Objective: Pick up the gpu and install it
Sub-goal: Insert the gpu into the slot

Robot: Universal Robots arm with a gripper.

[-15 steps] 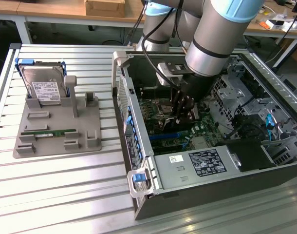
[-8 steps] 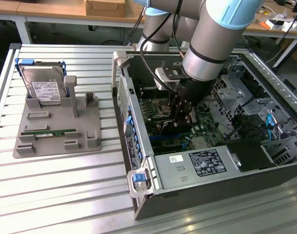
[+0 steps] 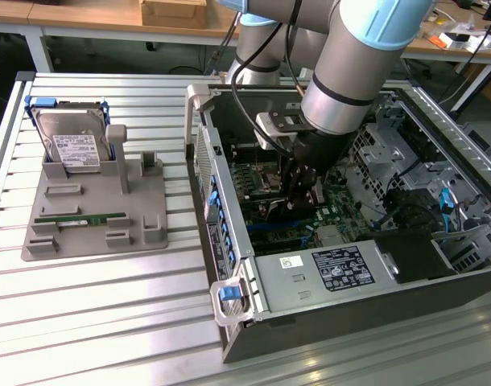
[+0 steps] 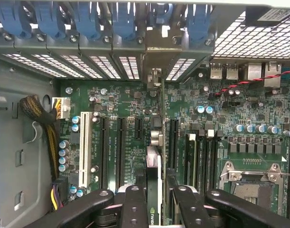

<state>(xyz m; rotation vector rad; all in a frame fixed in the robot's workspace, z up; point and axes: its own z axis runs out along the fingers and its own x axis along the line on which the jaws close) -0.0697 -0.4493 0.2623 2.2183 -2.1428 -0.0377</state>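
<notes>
The gpu [image 4: 155, 180] is seen edge-on in the wrist view, standing upright over the green motherboard [image 4: 121, 109]. Its silver end bracket [image 4: 155, 76] is up against the case's rear slot openings. My gripper [image 4: 157, 209] is shut on the card, with one black finger [image 4: 134, 206] on each side of it. The card is in line with a long black expansion slot [image 4: 172, 142]; whether it is seated I cannot tell. In the exterior view my gripper [image 3: 303, 183] reaches down into the open computer case [image 3: 229, 241], just above the motherboard [image 3: 334, 209].
A grey holder [image 3: 141, 217] on the slatted table at the exterior view's left carries a silver hard drive [image 3: 72, 145] and a green memory stick [image 3: 80, 218]. Inside the case are the power supply [image 3: 334, 269], drive cages [image 3: 390, 145] and cable bundles [image 4: 45, 123].
</notes>
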